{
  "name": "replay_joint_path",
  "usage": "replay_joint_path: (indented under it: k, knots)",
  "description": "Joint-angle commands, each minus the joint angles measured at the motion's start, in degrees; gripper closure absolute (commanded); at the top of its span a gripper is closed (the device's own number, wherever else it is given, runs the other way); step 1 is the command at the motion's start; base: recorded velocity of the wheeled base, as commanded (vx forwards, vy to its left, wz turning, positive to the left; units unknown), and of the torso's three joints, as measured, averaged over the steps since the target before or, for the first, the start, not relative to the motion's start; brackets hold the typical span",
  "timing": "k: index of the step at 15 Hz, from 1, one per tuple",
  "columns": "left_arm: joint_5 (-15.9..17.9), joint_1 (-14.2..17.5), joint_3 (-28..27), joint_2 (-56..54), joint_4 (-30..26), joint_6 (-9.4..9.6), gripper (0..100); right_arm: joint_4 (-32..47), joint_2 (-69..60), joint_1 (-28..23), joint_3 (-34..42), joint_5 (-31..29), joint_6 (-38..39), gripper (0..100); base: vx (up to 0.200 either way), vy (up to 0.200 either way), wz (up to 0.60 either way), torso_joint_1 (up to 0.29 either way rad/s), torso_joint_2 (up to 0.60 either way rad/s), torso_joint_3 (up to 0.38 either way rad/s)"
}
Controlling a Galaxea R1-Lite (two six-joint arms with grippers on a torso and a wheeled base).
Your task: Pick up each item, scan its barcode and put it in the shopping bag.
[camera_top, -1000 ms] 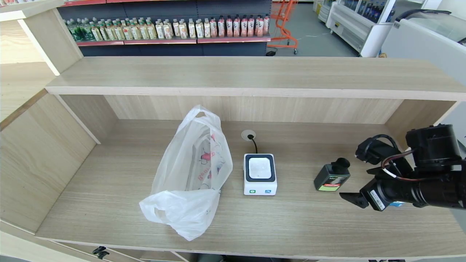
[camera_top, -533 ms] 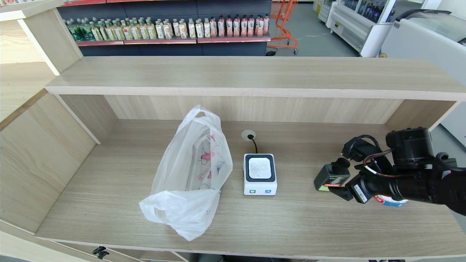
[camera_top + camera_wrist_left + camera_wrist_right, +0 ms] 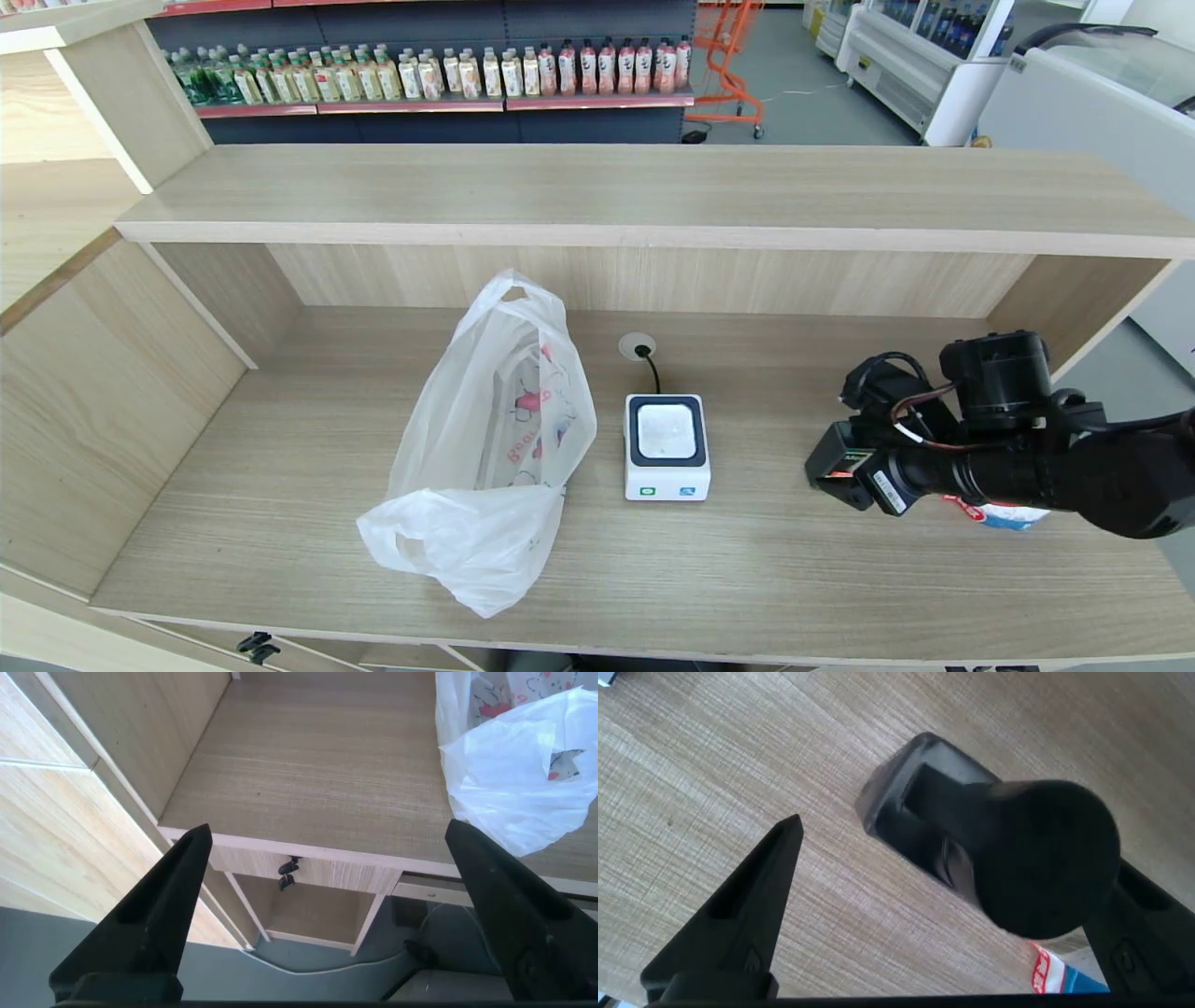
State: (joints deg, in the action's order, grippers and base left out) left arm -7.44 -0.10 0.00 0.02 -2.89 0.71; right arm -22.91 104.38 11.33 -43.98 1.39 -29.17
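A small dark bottle (image 3: 828,455) with a round black cap (image 3: 1048,859) lies on the wooden counter (image 3: 766,560), right of the scanner (image 3: 667,446). My right gripper (image 3: 851,472) hovers just over it, open, with one finger (image 3: 738,924) on each side of the bottle body (image 3: 910,789); whether they touch it is unclear. A white, blue and red packet (image 3: 1001,514) lies partly under the right arm. The white plastic shopping bag (image 3: 495,439) slumps left of the scanner with print on it. My left gripper (image 3: 329,838) is open, raised, facing the counter's front edge, near the bag (image 3: 523,775).
The counter is a recess with a back wall (image 3: 653,275) under a raised shelf and side walls (image 3: 103,392). A cable runs from the scanner to a grommet (image 3: 639,347). Bare wood lies between bag and left wall and along the front edge.
My right arm has swung left and lowered onto the dark bottle, so its open fingers now straddle it and the wrist covers the cap. The packet behind the arm has come into sight.
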Motion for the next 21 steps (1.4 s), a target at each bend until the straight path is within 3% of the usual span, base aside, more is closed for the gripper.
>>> replay_joint_path:
  k: [1, 6, 7, 14, 18, 21]
  knots:
    - [-0.03, 0.01, 0.0, -0.02, -0.01, 0.0, 0, 0.05, 1.44, 0.45, -1.37, 0.02, -0.01, 0, 0.0, 0.0, 0.0, 0.0, 0.0, 0.0]
    - [-0.03, 0.01, 0.0, -0.02, -0.01, 0.0, 0, -3.37, 2.76, 1.42, -1.28, 1.6, -0.01, 0, 0.0, 0.0, 0.0, 0.0, 0.0, 0.0]
    - [-0.03, 0.01, 0.0, -0.02, -0.01, 0.0, 0, -3.55, 2.94, 1.77, -1.28, 1.86, 0.08, 100, 0.0, 0.0, 0.0, 0.0, 0.0, 0.0]
    - [-0.03, 0.01, 0.0, -0.02, -0.01, 0.0, 0, -9.53, 0.3, 1.86, 2.85, 2.04, 0.52, 100, 0.0, 0.0, 0.0, 0.0, 0.0, 0.0]
    - [-0.03, 0.01, 0.0, -0.02, -0.01, 0.0, 0, -9.61, -19.83, 0.63, 8.48, 1.86, 3.51, 100, 0.0, 0.0, 0.0, 0.0, 0.0, 0.0]
    - [-0.03, 0.01, 0.0, -0.02, -0.01, 0.0, 0, -8.82, -33.1, -0.95, 14.36, 2.21, -9.59, 100, 0.0, 0.0, 0.0, 0.0, 0.0, 0.0]
